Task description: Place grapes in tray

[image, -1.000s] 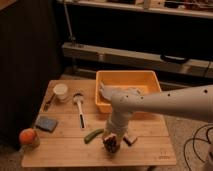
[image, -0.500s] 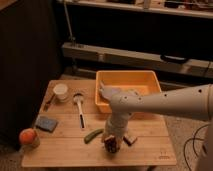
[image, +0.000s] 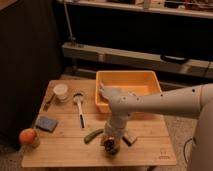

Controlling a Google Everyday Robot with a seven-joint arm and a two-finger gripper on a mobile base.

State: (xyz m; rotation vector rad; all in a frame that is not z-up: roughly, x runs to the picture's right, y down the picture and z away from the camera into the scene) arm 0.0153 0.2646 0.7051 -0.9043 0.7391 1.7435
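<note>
The grapes [image: 111,146], a small dark bumpy cluster, lie on the wooden table [image: 65,146] near its front edge. My gripper [image: 112,141] points down over them at the end of the white arm [image: 160,103], right at the cluster. The tray [image: 131,81], a large orange-yellow bin, stands at the back right of the table, behind the arm, and its front wall is partly hidden by the arm.
A curved green pepper [image: 93,135] lies just left of the grapes. A white cup [image: 60,91], a spoon [image: 80,107], a blue sponge [image: 46,123] and an orange fruit [image: 28,136] sit on the left half. A small dark block [image: 129,139] lies right of the gripper.
The arm has shifted only slightly over the grapes; the gripper stays down at the cluster. Nothing else has moved.
</note>
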